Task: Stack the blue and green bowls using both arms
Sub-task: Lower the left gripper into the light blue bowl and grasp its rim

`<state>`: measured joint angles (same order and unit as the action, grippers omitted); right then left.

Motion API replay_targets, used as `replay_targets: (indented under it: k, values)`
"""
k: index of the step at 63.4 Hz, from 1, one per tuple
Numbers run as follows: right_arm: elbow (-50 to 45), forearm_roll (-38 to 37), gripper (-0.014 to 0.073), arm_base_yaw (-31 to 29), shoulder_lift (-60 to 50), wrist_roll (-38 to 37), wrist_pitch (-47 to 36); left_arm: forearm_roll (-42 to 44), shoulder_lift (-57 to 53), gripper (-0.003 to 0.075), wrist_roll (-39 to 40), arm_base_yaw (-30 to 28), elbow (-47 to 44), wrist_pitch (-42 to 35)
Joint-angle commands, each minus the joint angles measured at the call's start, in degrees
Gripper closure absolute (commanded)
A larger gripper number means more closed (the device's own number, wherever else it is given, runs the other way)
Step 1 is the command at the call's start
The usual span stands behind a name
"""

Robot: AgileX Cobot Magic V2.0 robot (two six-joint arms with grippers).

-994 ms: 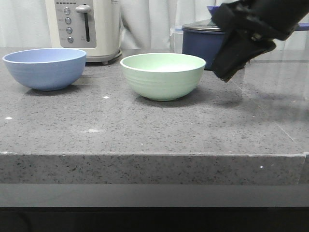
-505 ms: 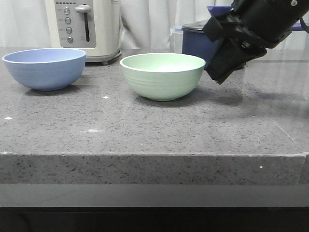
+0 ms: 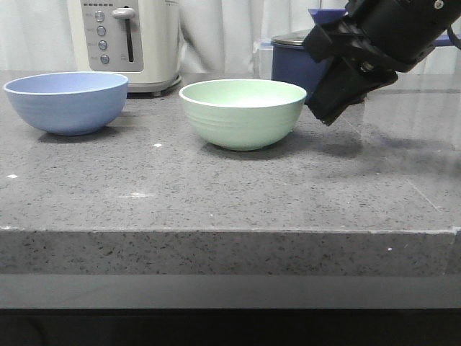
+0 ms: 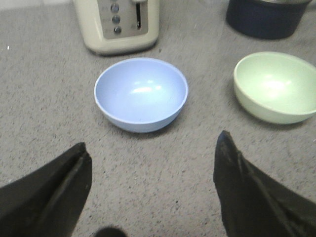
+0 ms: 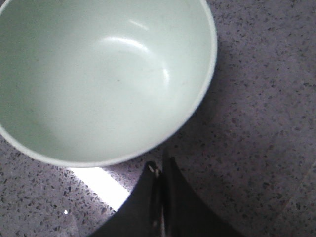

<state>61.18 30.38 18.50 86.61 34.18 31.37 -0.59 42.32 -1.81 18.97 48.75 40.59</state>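
The right gripper (image 5: 159,170) has its two black fingers pressed together with no gap, nothing between them. The tips hang just off the green bowl's (image 5: 98,74) rim, above the speckled grey worktop (image 5: 256,98). From the front, that right gripper (image 3: 325,115) comes down at a slant from the upper right and sits right beside the green bowl (image 3: 243,113) on its right, close but I can't tell if it actually touches.

The left gripper (image 4: 150,153) is spread wide, one finger (image 4: 59,187) on each side of the frame, holding nothing, up above the bare worktop (image 4: 148,187) with the blue bowl (image 4: 141,94) sitting in front of the gap. It doesn't show in the front view at all.

Blue bowl (image 3: 67,101) is upright near the worktop's left edge, toward the back. Green bowl is upright around the middle, well apart from the blue one. Both are empty.

Behind the blue bowl there's a cream toaster (image 3: 130,40) at the back edge. A dark navy pot (image 3: 299,61) sits behind the green bowl, partly hidden by the right arm (image 3: 403,29).
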Motion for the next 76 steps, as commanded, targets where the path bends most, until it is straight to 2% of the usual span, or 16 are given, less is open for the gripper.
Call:
replay_targets:
  k: [1,12,21,41,55,76]
  values:
    - [1.32,1.61,0.0657,-0.01,-2.06,0.57,-2.25,0.9,4.44,0.0208,0.57,0.28,5.21,-0.49]
    - [1.32,1.61,0.0657,-0.01,-2.06,0.57,-2.25,1.54,14.75,0.0208,1.12,-0.16,12.08,4.21]
    - [1.32,1.61,0.0657,-0.01,-2.06,0.57,-2.25,-0.39,23.13,0.0208,1.81,-4.5,17.65,6.78]
    - [1.32,1.61,0.0657,-0.01,-2.06,0.57,-2.25,-9.52,37.39,0.0208,1.46,-13.16,27.68,6.89]
    - [1.32,1.61,0.0657,-0.01,-2.06,0.57,-2.25,-10.88,46.92,0.0208,1.81,-13.4,32.37,6.38]
    - [1.32,1.61,0.0657,-0.01,-2.06,0.57,-2.13,-12.32,53.18,0.0208,1.81,-13.4,32.35,3.57]
